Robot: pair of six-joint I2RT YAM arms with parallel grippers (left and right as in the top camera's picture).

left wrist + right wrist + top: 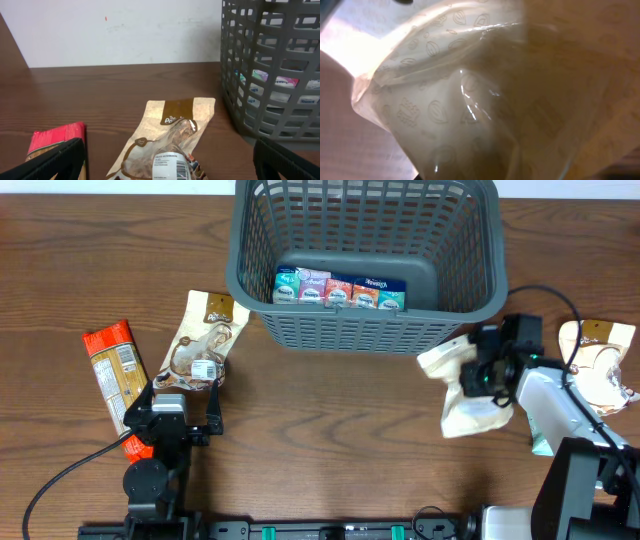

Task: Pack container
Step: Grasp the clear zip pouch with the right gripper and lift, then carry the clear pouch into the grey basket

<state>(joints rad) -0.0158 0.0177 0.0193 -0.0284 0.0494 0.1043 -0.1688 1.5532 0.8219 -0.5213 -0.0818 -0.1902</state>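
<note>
— Since you ask about my claws: my right claw (487, 373) is pinched tight on a pale pouch (468, 412), just off the near right corner of the container (470, 300).
— And from that wrist?
— The pale pouch (470, 100) fills most of the view, glossy, with a faint leaf print. My own fingers do not show there. Whether it is lifted or lying on the table (330, 450), I cannot tell.
— The left one?
— My left claw (185, 395) stands wide and holds nothing. It sits at the near end of a brown paper pouch (200, 340) lying flat on the table. A red packet (112, 365) lies just left of it.
— Where is the container?
— Far middle of the table, upright. From my left wrist the container (260, 75) rises just right of the brown paper pouch (175, 130). A row of small coloured packets (340, 290) lies along its near inner wall.
— Anything else?
— Another pouch (600, 355), at the right edge.
</note>
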